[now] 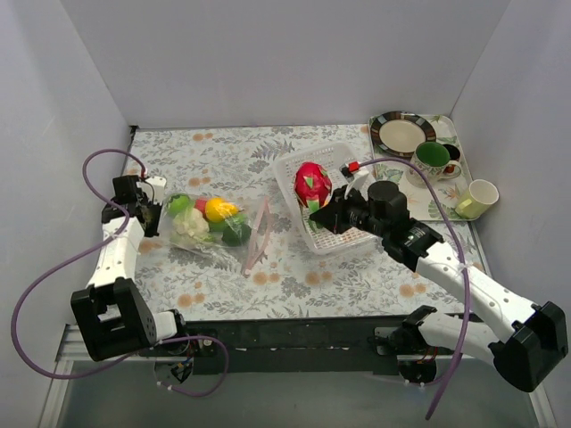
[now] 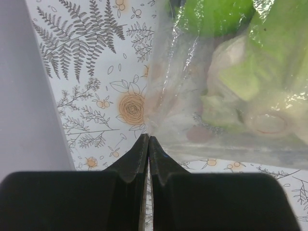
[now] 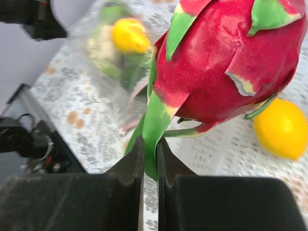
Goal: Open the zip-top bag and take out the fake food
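Top external view: bag (image 1: 207, 230) lies on the left half of the table (image 1: 294, 276), with its pink zip strip (image 1: 259, 234) at the right end, standing up from the cloth.
Bag contents: food (image 1: 219, 211) is all inside: yellow, red, light green, dark green and whitish pieces, packed close together.
Left gripper (image 1: 152, 212): at the bag's left end. In the left wrist view its fingers (image 2: 137, 161) are pressed together on the bag's corner.
Basket (image 1: 343, 239): white, just right of the bag, has a dragon fruit (image 1: 312, 183) held above it. The right wrist view also shows a lemon (image 3: 281, 127) on the basket floor.
Right gripper (image 1: 319, 212): above the basket, almost closed, nipping a green leaf of the dragon fruit.
Tray (image 1: 443, 120): far right corner, carries a plate (image 1: 401, 134), a mug (image 1: 433, 159) and a cup (image 1: 482, 196).
Hard to see: the lemon barely shows in the top view. I cannot tell how far the zip is open. Through the film, the left wrist view gives only blurred green and pale shapes.
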You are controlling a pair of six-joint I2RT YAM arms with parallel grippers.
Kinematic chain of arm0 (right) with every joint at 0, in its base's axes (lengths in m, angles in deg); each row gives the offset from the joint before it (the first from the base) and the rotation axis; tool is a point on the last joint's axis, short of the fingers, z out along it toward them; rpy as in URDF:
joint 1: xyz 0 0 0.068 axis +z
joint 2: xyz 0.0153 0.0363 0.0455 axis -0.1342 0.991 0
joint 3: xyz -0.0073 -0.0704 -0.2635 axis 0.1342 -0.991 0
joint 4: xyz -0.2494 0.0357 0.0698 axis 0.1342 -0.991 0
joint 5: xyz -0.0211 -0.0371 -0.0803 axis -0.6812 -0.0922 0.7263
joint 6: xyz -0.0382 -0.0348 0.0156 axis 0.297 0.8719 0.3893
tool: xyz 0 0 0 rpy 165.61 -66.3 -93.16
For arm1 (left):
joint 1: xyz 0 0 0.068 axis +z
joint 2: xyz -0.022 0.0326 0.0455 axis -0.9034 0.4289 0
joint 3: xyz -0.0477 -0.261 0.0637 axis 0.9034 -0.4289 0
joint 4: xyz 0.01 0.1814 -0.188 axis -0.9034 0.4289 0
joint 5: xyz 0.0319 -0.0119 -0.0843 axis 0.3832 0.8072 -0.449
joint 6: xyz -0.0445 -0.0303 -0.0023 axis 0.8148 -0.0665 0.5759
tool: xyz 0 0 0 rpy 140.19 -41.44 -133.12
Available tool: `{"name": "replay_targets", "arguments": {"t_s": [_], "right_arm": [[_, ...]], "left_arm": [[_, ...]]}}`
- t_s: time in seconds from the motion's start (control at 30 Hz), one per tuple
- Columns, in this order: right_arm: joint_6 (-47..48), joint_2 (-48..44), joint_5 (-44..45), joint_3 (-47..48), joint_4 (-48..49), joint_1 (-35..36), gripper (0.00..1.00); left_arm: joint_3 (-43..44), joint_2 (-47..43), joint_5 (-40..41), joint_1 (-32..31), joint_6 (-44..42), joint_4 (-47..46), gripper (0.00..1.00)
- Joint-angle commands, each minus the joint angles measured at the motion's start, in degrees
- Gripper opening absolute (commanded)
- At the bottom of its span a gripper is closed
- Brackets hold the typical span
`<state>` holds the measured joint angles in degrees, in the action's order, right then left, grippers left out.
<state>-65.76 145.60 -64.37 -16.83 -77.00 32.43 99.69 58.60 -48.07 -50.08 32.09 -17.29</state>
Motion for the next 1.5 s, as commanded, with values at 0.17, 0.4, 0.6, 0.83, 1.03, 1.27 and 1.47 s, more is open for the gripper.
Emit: {"name": "replay_targets", "arguments": {"t_s": [0.17, 0.4, 0.6, 0.83, 1.03, 1.27, 1.47], "right_arm": [[1.8, 2.37, 1.02, 4.17, 6.67, -2.43, 0.01], [3.73, 19.51, 18.79, 15.52, -6.1, -8.14, 0.01], [6.73, 28.05, 20.02, 22.55, -10.73, -8.68, 0.66], [12.33, 22.35, 21.26, 22.66, -6.38, -5.79, 0.98], [19.12, 17.24, 21.35, 11.5, 3.22, 6.96, 0.99], [19.3, 26.98, 16.7, 8.59, 10.24, 11.97, 0.66], [21.49, 31.65, 14.06, 7.79, 17.19, 15.66, 0.64]], "left_arm": [[-0.44, -3.12, 0.49, 0.33, -2.04, 0.71, 0.0], [-1.14, -4.88, -0.93, 0.24, -3.79, 3.7, 0.0], [-2.29, -6.2, -0.4, 0.33, -5.64, 4.32, 0.0], [-2.98, -5.23, 1.7, 0.33, -7.91, 3.36, 0.0], [-9.66, -8.56, 6.98, 2.17, -18.2, -1.03, 0.0], [-11.88, -9.28, 7.08, 4.28, -20.15, -2.98, 0.0], [-7.92, -2.44, 5.49, 4.29, -15.58, -4.12, 0.0]]}}
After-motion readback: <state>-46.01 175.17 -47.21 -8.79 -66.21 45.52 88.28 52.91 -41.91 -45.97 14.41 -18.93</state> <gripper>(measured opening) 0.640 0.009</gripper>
